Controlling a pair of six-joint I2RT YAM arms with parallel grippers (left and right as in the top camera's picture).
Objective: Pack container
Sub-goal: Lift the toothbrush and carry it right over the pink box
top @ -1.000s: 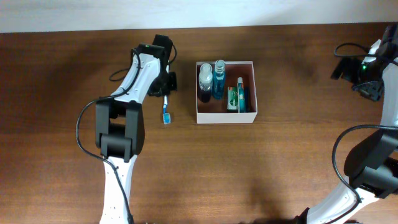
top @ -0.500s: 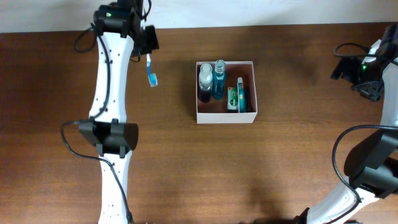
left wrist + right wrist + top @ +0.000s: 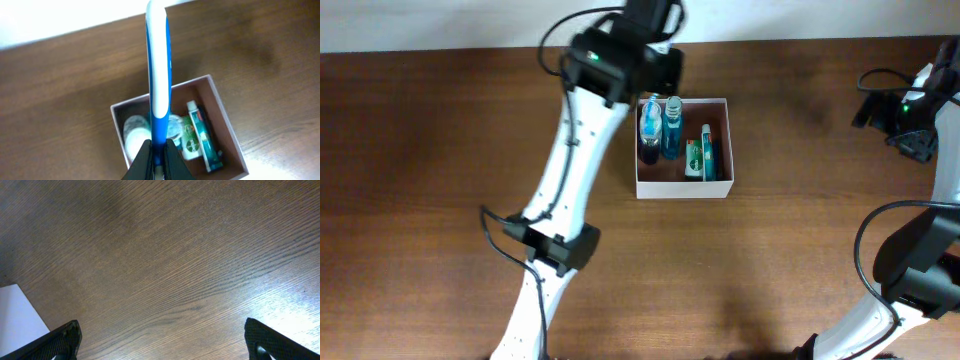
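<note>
The container (image 3: pixel 682 190) is a white-walled square box with a pinkish-brown inside, at the table's middle back. It holds a white-capped dark bottle (image 3: pixel 649 143), a blue bottle (image 3: pixel 672 128), a green tube (image 3: pixel 693 158) and a teal tube (image 3: pixel 709 152). My left gripper (image 3: pixel 656 72) is shut on a blue and white toothbrush (image 3: pixel 159 75) and holds it above the container's (image 3: pixel 226 117) far-left corner. In the left wrist view the gripper (image 3: pixel 159 152) grips the handle's blue end. My right gripper (image 3: pixel 910 118) is open and empty over bare wood (image 3: pixel 165 340) at the far right.
The brown wooden table (image 3: pixel 420 200) ends at a white strip (image 3: pixel 440 25) along the back. The left arm stretches from the front edge across the table's middle to the container. A white surface (image 3: pixel 15 317) shows at the right wrist view's lower left.
My left arm has swung right from the table's back left to above the container, carrying the toothbrush. The right arm has not moved.
</note>
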